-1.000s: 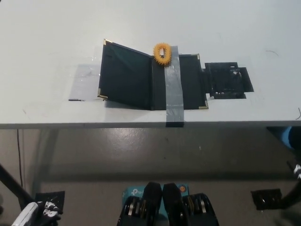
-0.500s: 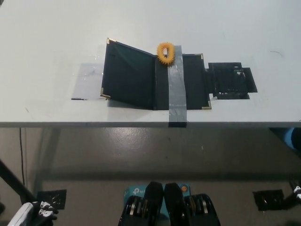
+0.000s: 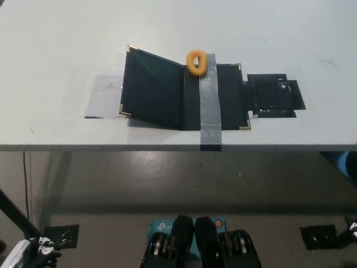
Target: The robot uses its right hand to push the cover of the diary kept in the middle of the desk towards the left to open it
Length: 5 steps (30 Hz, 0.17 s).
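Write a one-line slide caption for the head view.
Black diary lies open on the white desk, taped down by a grey strip, an orange ring at its top edge.

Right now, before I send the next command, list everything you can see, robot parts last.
Desk: one, white, fills the upper half.
Diary: one, black with gold corners, mid-desk, lying open with its left cover raised.
Tape strip: one, grey, runs over the diary's right half down to the desk's front edge.
Ring: one, orange, spiky, at the diary's top edge on the tape.
Black patch: one, on the desk right of the diary.
Clear patch: one, greyish, left of the diary.
Floor: grey, below the desk.
Left hand: white, bottom left corner, below the desk.
Right hand: barely visible at the right edge.
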Tool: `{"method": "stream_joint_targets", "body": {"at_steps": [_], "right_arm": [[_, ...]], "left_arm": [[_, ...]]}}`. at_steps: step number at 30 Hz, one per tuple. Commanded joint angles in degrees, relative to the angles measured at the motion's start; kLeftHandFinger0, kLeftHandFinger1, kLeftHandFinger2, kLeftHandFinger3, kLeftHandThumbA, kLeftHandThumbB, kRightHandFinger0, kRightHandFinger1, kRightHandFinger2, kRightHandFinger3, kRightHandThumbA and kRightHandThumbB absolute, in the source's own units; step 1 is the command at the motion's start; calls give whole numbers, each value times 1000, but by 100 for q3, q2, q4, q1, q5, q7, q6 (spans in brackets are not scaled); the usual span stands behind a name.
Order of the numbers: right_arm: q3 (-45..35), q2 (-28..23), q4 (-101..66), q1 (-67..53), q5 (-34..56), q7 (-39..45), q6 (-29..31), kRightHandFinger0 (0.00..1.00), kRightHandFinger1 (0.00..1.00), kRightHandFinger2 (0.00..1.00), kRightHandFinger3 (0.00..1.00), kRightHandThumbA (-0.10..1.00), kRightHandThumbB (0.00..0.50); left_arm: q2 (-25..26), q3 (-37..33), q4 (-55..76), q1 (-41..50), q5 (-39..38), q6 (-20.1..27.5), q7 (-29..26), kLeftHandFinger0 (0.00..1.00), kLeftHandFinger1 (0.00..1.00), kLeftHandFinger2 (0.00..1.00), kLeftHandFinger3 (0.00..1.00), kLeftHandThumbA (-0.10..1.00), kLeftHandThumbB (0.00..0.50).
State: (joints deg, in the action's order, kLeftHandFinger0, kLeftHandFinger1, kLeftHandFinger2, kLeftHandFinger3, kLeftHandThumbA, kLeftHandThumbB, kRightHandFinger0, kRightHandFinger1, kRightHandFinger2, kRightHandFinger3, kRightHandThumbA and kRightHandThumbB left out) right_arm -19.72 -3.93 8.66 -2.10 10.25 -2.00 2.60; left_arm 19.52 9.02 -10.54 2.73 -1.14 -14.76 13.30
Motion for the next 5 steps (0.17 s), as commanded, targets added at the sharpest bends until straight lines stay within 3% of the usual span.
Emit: {"method": "stream_joint_targets", "body": {"at_steps": [1, 5], "right_arm": [[1, -65, -18, 186, 89, -77, 22, 175, 287, 366, 444, 873, 324], [-30, -16, 71, 311, 174, -128, -26, 149, 257, 343, 441, 881, 330]], "left_arm": [[21, 212, 77, -176, -173, 282, -202, 426, 528, 231, 377, 400, 500], [-28, 363, 76, -234, -163, 379, -352, 452, 561, 256, 380, 395, 500]]}}
